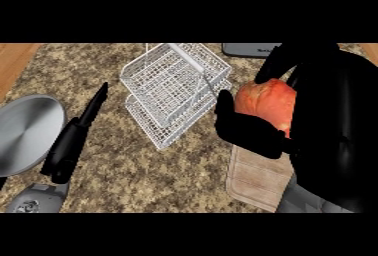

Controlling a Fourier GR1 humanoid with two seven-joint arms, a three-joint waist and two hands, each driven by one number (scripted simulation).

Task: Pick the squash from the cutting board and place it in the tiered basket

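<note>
Your right hand (295, 120), big and black at the view's right w/ its grey forearm below, is nearest the camera, and its fingers and thumb are curled round the rounded orange-red squash (267, 104). So the squash is off the pale wooden cutting board (255, 181), held above the board's far end and just right of the white wire tiered basket (171, 90). Pick looks done; what's left is the carry and the drop.

To do it well: move left and slightly away from you till the squash sits over the middle of a basket tier, not over a rim. The upper tier has a raised wire handle across it, so keep the squash above that wire on the way in. Lower before letting go, so it settles on the mesh rather than rolling out. Thumb is on the basket side of the squash, so watch it doesn't snag the wire as you come down.

Your left hand (74, 135) lies w/ straight fingers on the speckled brown stone table (148, 170), well apart from the basket, beside a round grey metal pan (26, 132). Leave it there; it isn't needed.
</note>
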